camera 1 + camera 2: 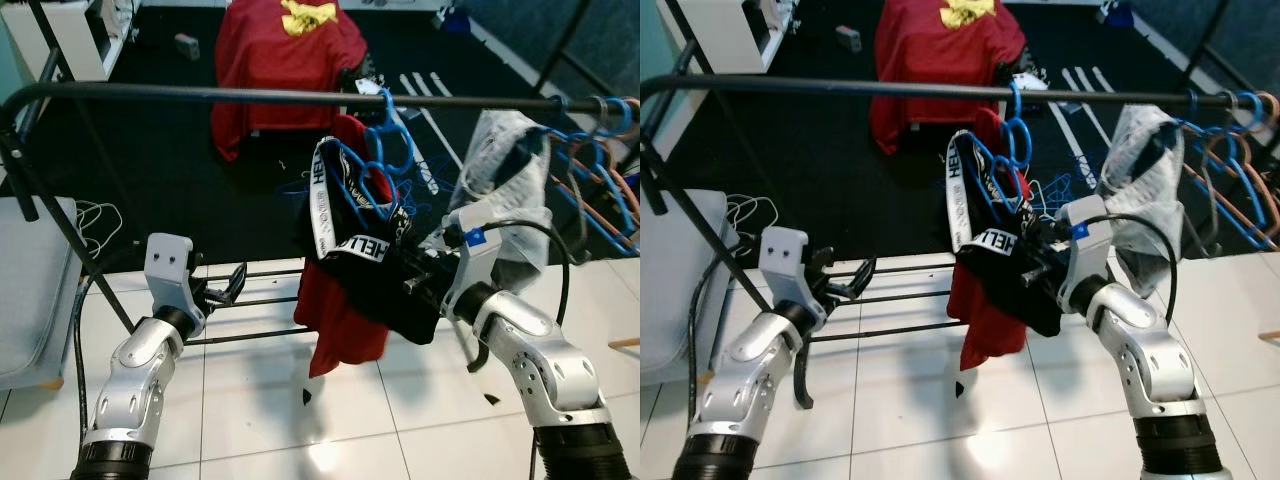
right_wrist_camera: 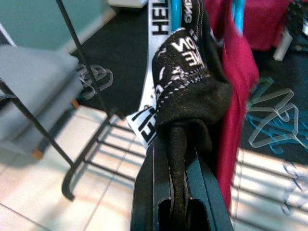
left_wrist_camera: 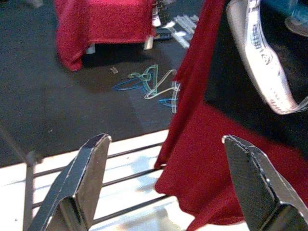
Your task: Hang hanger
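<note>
- Blue hanger (image 1: 385, 150) carrying black shorts is not yet hooked on the black rail (image 1: 200, 93); a red garment (image 1: 340, 315) hangs on another hanger.
- Right gripper (image 1: 422, 278) is clenched on the shorts' fabric.
- Left gripper (image 1: 225, 287) is released, fingers spread, holding nothing.
- Risk: withdrawing while clenched could drag the hanger off the rail.

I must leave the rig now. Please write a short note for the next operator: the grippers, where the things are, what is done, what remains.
Right gripper: shut on the black garment, beside the red garment.
Left gripper: open, empty, low near the rack's lower bars.
Blue hanger: its hook is still off the black rail, carrying only the black garment.
Done: the hanger is not hung yet.
Left: hook the blue hanger over the rail, then release the black garment and draw the right arm back. Spare hangers lie on the dark floor.
</note>
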Robot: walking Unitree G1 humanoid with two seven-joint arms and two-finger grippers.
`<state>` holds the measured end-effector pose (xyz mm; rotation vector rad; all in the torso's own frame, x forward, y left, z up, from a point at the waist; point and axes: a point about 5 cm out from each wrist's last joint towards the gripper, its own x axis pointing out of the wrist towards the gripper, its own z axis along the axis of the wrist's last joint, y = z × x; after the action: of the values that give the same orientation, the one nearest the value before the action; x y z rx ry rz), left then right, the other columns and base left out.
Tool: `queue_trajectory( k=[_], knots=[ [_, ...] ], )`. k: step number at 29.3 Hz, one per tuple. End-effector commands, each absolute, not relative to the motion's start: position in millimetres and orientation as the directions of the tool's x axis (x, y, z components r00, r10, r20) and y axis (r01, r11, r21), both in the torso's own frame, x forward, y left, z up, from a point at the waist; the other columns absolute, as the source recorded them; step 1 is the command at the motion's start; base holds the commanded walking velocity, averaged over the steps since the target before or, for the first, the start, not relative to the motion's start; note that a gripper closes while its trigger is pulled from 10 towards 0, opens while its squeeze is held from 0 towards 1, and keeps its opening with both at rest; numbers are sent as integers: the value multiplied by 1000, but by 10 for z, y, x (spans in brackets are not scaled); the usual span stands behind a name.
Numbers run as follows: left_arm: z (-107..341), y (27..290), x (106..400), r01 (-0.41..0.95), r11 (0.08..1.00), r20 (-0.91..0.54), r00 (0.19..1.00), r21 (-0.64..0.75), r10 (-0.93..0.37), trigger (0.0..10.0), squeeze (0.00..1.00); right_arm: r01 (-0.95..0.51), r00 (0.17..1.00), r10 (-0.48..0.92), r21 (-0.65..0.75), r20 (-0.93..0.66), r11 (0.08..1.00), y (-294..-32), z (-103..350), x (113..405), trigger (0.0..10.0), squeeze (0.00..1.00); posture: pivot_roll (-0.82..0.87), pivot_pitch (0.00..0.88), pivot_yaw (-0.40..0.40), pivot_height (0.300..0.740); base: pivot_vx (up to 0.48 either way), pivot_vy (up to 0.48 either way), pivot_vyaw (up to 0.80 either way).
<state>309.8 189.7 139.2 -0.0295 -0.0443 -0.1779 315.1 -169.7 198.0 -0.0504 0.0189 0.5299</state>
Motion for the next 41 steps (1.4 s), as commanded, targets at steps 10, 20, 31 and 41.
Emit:
queue_trajectory(
  k=[10,20,31,41],
  knots=[
    [1357,1830,3064,154,987,30,988,-47,-152,10000,0,-492,870,491,-122,-40,862,-1760,2015,3147,10000,0,35,202,-65,740,226,0,0],
    [1318,1803,3050,167,986,3,986,-28,-167,10000,0,-461,887,456,-130,-68,878,-1790,2008,3170,10000,0,32,206,-63,740,0,0,0],
    [1272,1696,3002,241,971,-29,970,5,-240,10000,0,-418,889,404,-18,-217,908,-1748,1752,3196,10000,0,36,208,-63,740,0,0,0],
    [1272,1694,3009,240,971,-31,970,16,-240,10000,0,-395,888,379,-10,-259,919,-1785,1686,3218,10000,0,36,208,-64,740,0,0,0]
  ],
)
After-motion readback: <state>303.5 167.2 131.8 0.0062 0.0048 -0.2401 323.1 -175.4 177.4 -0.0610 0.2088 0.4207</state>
